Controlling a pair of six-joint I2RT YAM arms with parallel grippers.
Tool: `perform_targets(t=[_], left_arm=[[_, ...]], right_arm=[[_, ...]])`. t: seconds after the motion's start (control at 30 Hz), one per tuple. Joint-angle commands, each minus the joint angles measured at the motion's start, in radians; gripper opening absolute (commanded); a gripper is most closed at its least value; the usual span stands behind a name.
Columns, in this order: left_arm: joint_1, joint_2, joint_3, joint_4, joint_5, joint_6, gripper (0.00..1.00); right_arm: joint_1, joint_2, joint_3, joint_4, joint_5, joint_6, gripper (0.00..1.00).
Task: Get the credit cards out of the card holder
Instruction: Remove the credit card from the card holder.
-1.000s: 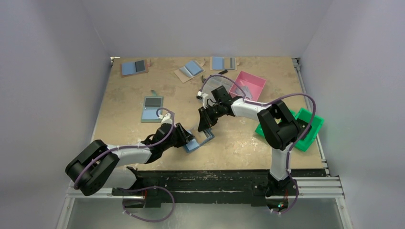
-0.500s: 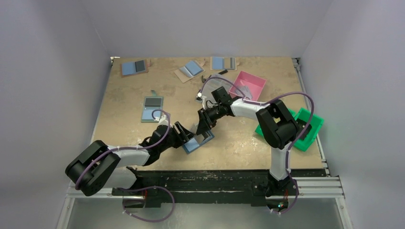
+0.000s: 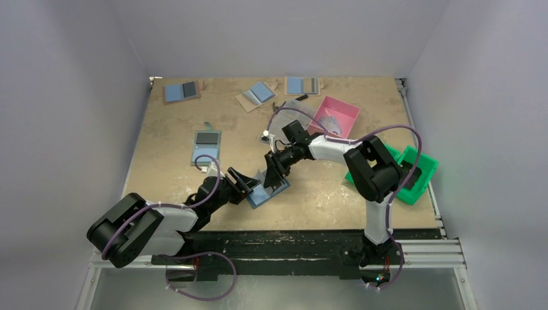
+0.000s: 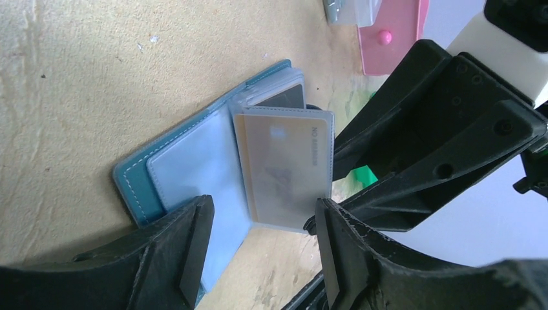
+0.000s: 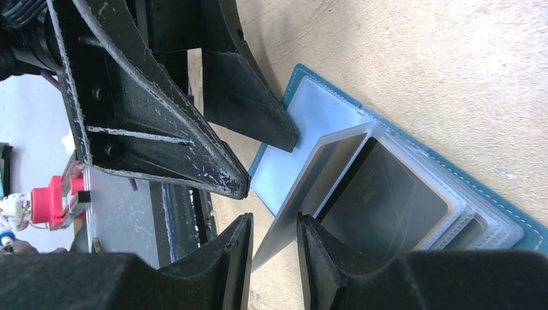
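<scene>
- the card holder (image 4: 139, 184) lay open and flat on the table (image 4: 84, 77). it sat straight ahead of my left fingers (image 4: 262, 205), reaching in between their tips, and just beyond the tips of my right fingers (image 5: 274, 223).
- my left fingers were spread wide with nothing pinched. one tip hung over the holder's blue half; i could not tell if it rested there.
- my right fingers stood a narrow gap apart. the free edge of a clear sleeve (image 5: 310, 187) rose into that gap. the gap looked wider than the sheet, so i judged it loose rather than clamped.
- the credit cards (image 4: 284, 161) were all inside: a pale card showed through the raised sleeve between my left tips. a dark card (image 5: 381, 194) sat in the sleeve lying past my right tips.
- i judged the holder light and floppy at its fold, likely to skid on the table unless pinned.
- the sleeves looked thin, soft and slick; they would bend rather than give up a card.
- the cards looked stiff, thin and slippery, with little edge showing at the sleeve mouth.
- my best hold would be my left fingers pressing down on the blue half. my right fingers would pinch a card's exposed short edge and draw it straight along the sleeve.
</scene>
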Motion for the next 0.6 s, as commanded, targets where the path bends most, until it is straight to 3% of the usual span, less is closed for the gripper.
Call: perform_targets(t=[0.0, 0.47, 0.57], left_arm=[[0.008, -0.012, -0.013, 0.097, -0.007, -0.044, 0.64], [0.01, 0.075, -0.043, 0.252, 0.005, -0.108, 0.64], [0.009, 0.083, -0.04, 0.231, -0.003, -0.115, 0.56]], right_arm=[[0.017, -0.002, 0.024, -0.017, -0.024, -0.045, 0.39], [0.054, -0.016, 0.032, -0.038, -0.041, -0.081, 0.4], [0.057, -0.021, 0.035, -0.052, -0.054, -0.101, 0.4]])
